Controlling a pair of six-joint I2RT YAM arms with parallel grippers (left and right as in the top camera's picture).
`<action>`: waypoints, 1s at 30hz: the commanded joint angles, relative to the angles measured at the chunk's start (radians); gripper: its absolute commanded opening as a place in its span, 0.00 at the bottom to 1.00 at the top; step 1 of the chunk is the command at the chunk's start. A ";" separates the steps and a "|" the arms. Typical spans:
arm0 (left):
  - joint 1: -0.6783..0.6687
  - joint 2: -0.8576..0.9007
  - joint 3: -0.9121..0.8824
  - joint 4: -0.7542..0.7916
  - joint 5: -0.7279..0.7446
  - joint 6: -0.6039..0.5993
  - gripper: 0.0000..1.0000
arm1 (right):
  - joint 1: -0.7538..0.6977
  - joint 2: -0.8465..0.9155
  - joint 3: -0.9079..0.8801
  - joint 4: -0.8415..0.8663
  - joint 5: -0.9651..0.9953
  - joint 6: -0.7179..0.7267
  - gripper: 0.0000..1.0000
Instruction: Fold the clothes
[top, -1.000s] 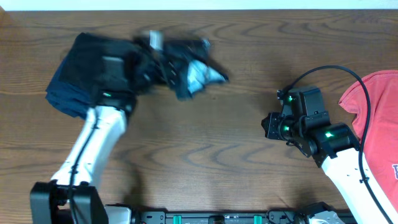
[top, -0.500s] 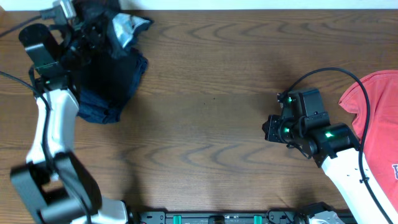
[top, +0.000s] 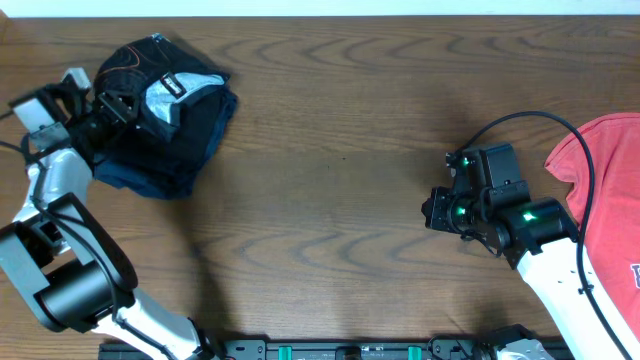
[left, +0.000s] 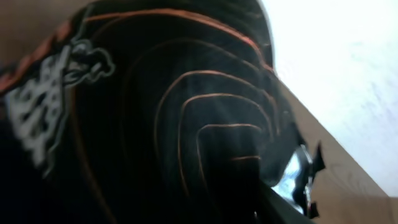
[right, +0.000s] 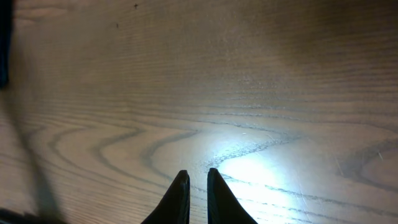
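- Jersey, black with thin orange lines, heaped at upper left of worktop.
- At its left edge, left fingers, opening.
- Centre-right, right fingers nearly together, empty.
- Coral T-shirt at right edge.

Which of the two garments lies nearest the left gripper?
The black jersey with thin orange lines, bunched at the far left, right beside the left gripper. The coral-red T-shirt lies at the right edge.
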 joint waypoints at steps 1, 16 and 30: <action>0.040 -0.027 0.021 -0.060 -0.030 0.025 0.47 | 0.005 -0.006 0.000 -0.003 -0.011 0.015 0.10; 0.075 -0.359 0.021 -0.196 -0.027 0.026 0.81 | 0.005 -0.006 0.000 -0.004 -0.011 -0.008 0.11; -0.294 -0.504 0.021 -0.652 0.042 0.409 0.65 | 0.005 -0.013 0.009 0.063 -0.002 -0.079 0.22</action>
